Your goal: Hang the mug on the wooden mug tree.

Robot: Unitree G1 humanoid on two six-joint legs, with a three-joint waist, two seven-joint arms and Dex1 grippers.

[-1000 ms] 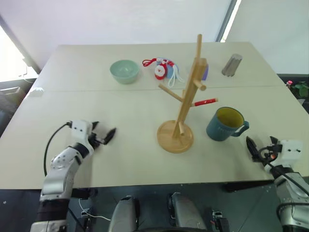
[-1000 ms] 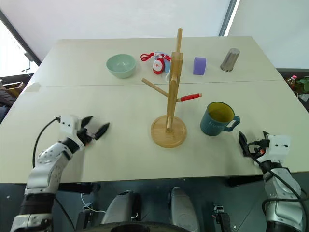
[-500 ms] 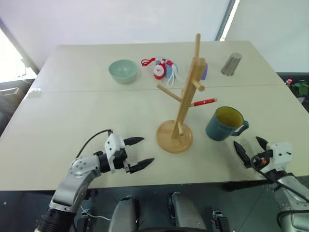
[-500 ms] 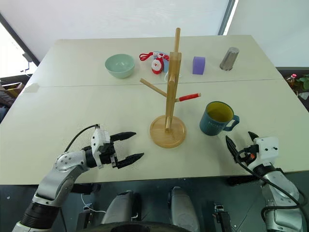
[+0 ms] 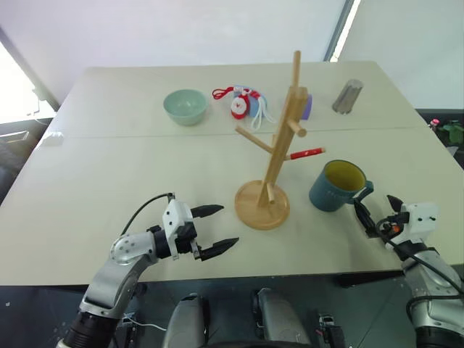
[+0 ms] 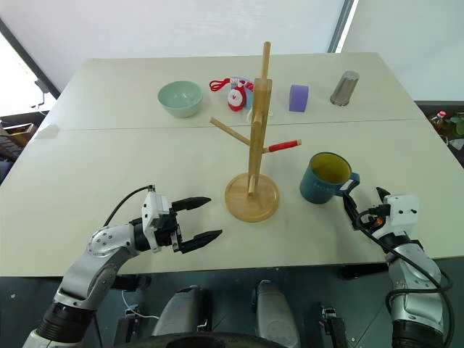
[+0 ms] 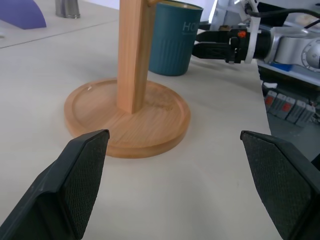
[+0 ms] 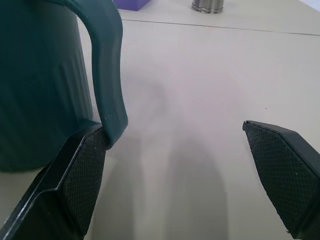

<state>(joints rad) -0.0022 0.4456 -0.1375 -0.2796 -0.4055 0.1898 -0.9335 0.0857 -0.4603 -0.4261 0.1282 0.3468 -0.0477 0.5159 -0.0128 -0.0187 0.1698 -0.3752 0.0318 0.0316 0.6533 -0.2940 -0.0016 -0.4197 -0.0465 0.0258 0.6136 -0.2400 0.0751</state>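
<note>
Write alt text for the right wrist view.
The right gripper, fingers wide open, sits close to the teal mug; one finger is right by the foot of the mug's loop handle. Beyond lie the pale table, a purple block and a metal tumbler.

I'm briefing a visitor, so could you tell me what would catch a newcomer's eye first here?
The tall light-wood mug tree with one red peg stands mid-table. Right of it sits the teal-blue ceramic mug, yellow inside, with the open right end effector at its handle. The open left end effector faces the tree's base.
</note>
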